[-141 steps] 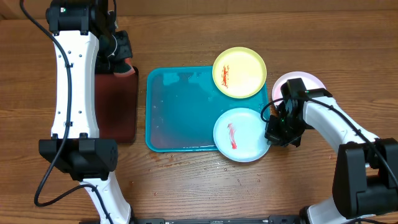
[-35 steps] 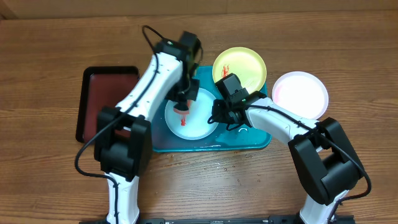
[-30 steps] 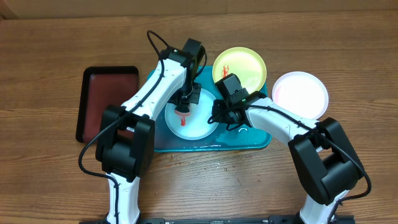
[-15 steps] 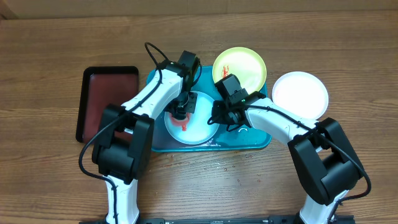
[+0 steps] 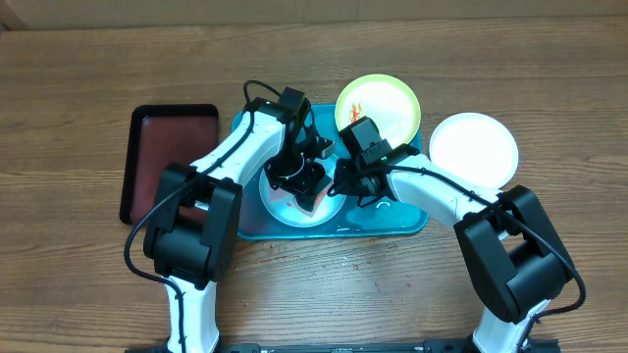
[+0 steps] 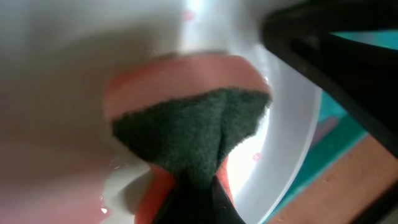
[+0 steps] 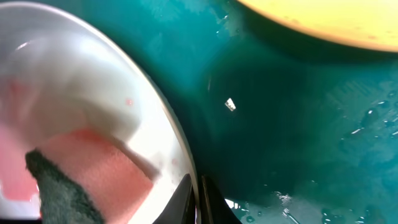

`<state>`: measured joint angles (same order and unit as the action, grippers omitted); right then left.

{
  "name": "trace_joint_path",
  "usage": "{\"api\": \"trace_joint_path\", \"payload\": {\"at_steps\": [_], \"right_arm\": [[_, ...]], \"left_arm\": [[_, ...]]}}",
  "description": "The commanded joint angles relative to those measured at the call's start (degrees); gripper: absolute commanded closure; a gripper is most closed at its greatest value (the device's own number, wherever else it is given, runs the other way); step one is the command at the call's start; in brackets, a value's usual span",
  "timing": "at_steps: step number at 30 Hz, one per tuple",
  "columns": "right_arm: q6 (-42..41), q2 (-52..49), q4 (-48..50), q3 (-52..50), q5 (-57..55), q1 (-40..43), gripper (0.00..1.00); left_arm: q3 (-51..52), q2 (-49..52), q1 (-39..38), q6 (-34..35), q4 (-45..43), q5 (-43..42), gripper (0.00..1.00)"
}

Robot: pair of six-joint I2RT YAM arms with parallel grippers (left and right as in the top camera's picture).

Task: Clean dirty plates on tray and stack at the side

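Compared with half a second ago, the left claw (image 5: pixel 307 182) has slid over the pale cyan plate (image 5: pixel 280 204) toward 4 o'clock, and the red smear still shows to its left. The right claw (image 5: pixel 341 186) stays at the plate's 3 o'clock edge. The left claw is closed on a sponge (image 6: pixel 186 134). The right claw is pinched on the rim of this same plate.

I count three plates, two trays and one sponge. The pale cyan plate lies inside the cyan tray (image 5: pixel 397 218), toward its 8 o'clock side. The yellow-green plate (image 5: pixel 388 103), with red marks, sits over the tray's 1 o'clock corner. The white plate (image 5: pixel 474 147) lies on the desk (image 5: pixel 98 284) just beside the tray at 3 o'clock. The black tray (image 5: pixel 167 157) is at 9 o'clock.

The plates are round and smooth. The cyan tray is rectangular with rounded corners and carries water drops. The sponge is soft salmon-pink with a rough dark green layer. The desk shows wood grain.
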<state>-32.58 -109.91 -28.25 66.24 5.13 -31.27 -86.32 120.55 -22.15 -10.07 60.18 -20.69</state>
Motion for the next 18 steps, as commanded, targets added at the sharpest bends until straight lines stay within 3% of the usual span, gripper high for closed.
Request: {"api": "trace_joint_path", "payload": {"at_steps": [1,3,6,11,18], "right_arm": [[-0.42,-1.36,0.09,0.46,-1.01,-0.15,0.96],[-0.42,-1.36,0.09,0.46,-1.03,-0.15,0.96],[-0.42,-1.36,0.11,0.46,-1.01,-0.15,0.96],[-0.42,-1.36,0.15,0.46,-1.03,-0.15,0.95],[-0.39,-1.36,0.04,0.37,-1.03,-0.15,0.96]], "left_arm": [[0.55,0.83,-0.63,11.47,0.07,15.69,0.96],[0.55,0.83,-0.63,19.74,1.20,25.62,0.96],[0.55,0.83,-0.63,25.24,1.95,32.94,0.96],[0.55,0.83,-0.72,26.25,-1.86,34.67,0.96],[0.55,0.83,-0.74,33.07,-7.13,37.11,0.96]]}}
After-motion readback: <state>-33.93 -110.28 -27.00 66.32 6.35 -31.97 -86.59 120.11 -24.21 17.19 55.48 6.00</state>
